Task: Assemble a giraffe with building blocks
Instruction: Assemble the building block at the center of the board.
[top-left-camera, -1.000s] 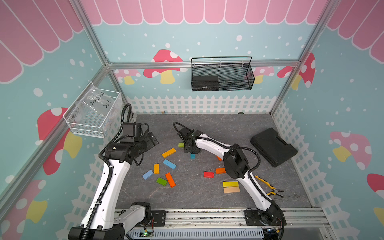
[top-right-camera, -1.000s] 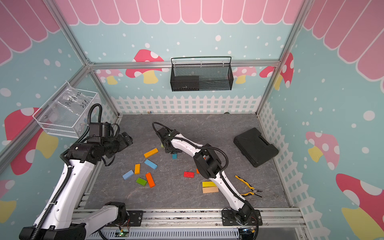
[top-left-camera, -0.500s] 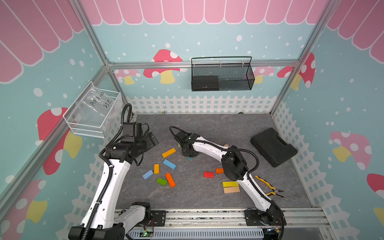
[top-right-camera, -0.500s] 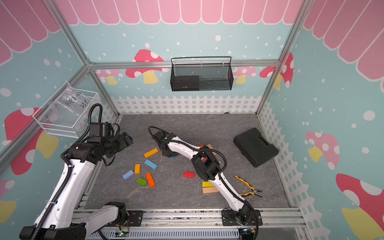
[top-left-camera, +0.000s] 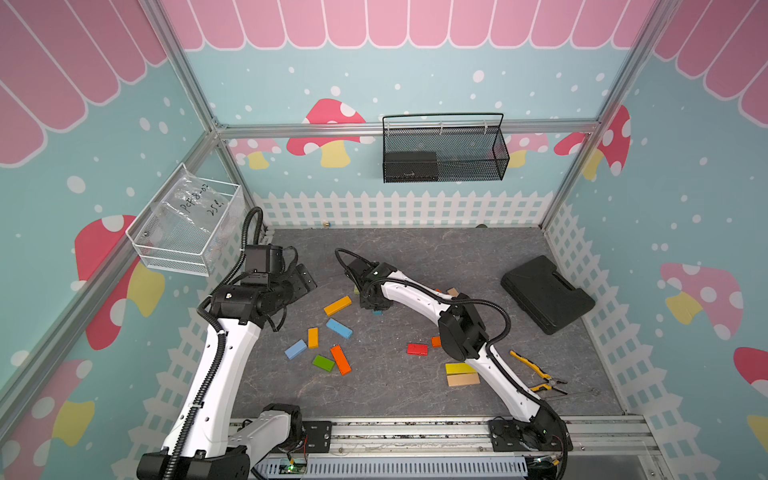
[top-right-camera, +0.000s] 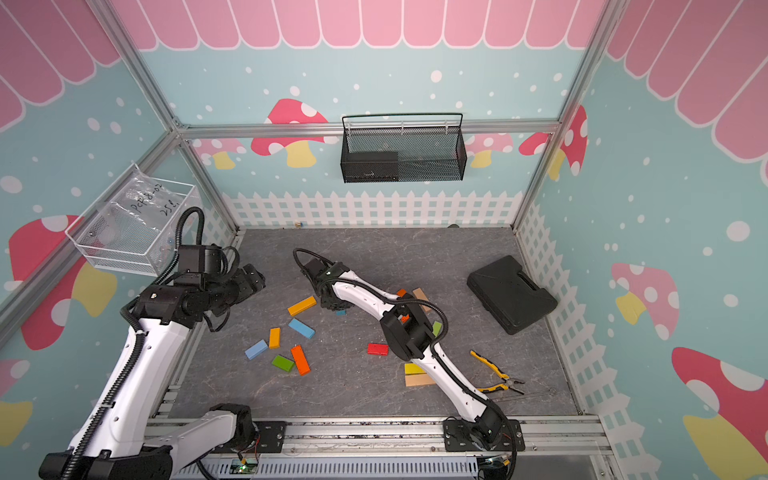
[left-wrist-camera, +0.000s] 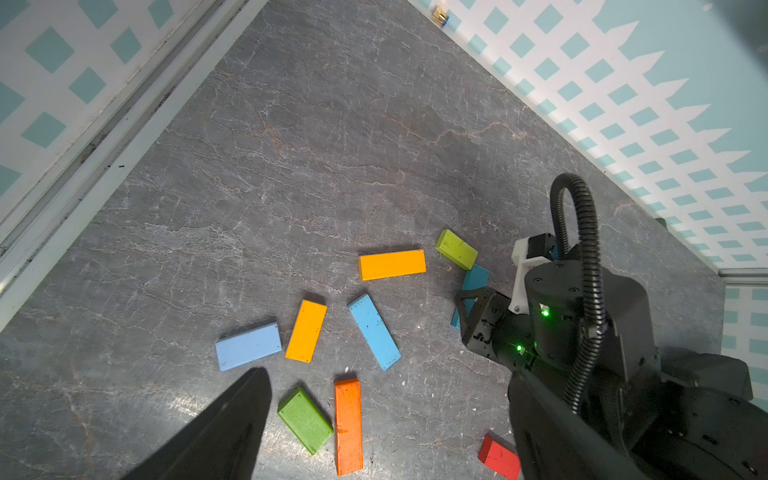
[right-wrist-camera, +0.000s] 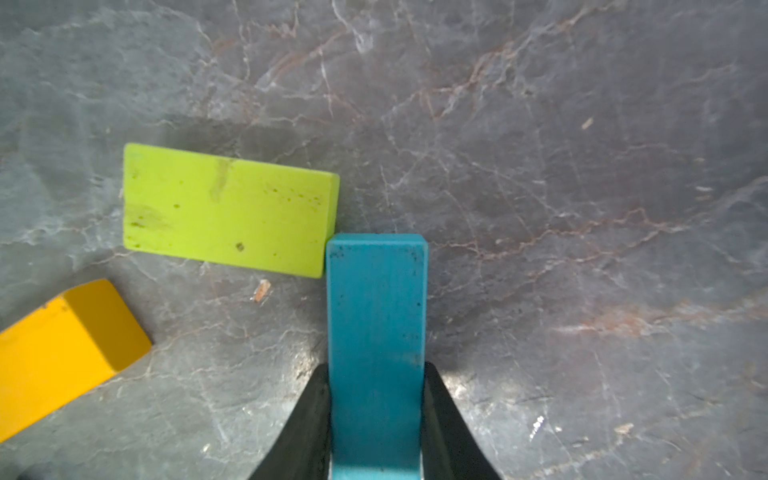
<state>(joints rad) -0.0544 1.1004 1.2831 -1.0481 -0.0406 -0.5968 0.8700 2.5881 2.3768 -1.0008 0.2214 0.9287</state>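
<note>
My right gripper (right-wrist-camera: 376, 370) is shut on a teal block (right-wrist-camera: 376, 332), pinching its long sides low over the grey mat. The block's far end touches a corner of a lime block (right-wrist-camera: 226, 210). In both top views this gripper (top-left-camera: 374, 301) (top-right-camera: 334, 305) sits mid-mat and hides most of the teal block. Loose blocks lie to its left: amber (top-left-camera: 337, 305), blue (top-left-camera: 339, 328), orange (top-left-camera: 340, 360), green (top-left-camera: 323, 363). Red (top-left-camera: 417, 349), yellow (top-left-camera: 459, 368) and tan (top-left-camera: 463, 379) blocks lie by the right arm. My left gripper (left-wrist-camera: 386, 374) hangs open and empty above the left cluster.
A black plastic case (top-left-camera: 546, 293) lies at the right of the mat, and yellow-handled pliers (top-left-camera: 536, 374) lie near the front right. A black wire basket (top-left-camera: 442, 149) hangs on the back wall. A white wire basket hangs at the left. White fence panels edge the mat.
The right gripper shifted slightly left and its jaws closed onto the teal block. The left arm stayed where it was.
</note>
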